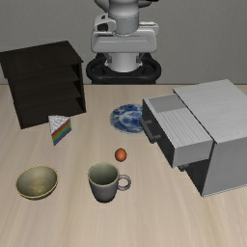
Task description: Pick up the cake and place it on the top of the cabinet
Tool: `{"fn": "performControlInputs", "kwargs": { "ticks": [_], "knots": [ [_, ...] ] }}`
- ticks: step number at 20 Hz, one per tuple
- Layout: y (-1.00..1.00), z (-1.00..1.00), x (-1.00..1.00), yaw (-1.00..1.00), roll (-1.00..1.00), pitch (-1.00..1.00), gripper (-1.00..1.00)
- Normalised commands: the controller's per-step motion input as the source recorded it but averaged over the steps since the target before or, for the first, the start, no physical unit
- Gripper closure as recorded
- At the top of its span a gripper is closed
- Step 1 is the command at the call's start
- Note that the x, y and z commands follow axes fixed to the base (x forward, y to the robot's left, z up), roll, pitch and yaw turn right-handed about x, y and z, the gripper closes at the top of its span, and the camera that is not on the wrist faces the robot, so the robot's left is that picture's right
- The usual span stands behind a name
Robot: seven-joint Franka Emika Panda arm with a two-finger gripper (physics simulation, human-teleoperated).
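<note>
Exterior view: light wood table (pixel 68 220), plain grey wall behind it. Black cabinet (pixel 43 82) at the far left of the view, grey drawer unit, drawer open, on the right. Blue plate (pixel 125 118), small orange ball (pixel 121 154), mug (pixel 104 180) and bowl (pixel 37 182) are spread between them. Cake (pixel 61 128) sits on the table just in front of the cabinet. Gripper (pixel 123 43) is up by the robot base, well apart from the cake; can't tell if it's wide or narrow

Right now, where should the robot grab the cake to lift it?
Probably hold the cake by its two flat cut sides, coming straight down from above. It is a wedge sitting on the table, and the cabinet stands right next to it, so a sideways reach looks cramped.
</note>
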Motion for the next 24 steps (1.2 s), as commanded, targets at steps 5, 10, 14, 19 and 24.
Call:
{"fn": "performControlInputs", "kwargs": {
  "ticks": [5,10,14,19,24],
  "knots": [
    [-1.00,0.00,0.00,0.00,0.00,0.00,-1.00],
    [-1.00,0.00,0.00,0.00,0.00,0.00,-1.00],
    [-1.00,0.00,0.00,0.00,0.00,0.00,-1.00],
    [-0.40,0.00,0.60,0.00,0.00,0.00,-1.00],
    [0.00,0.00,1.00,0.00,0.00,0.00,-1.00]
  ]
}}
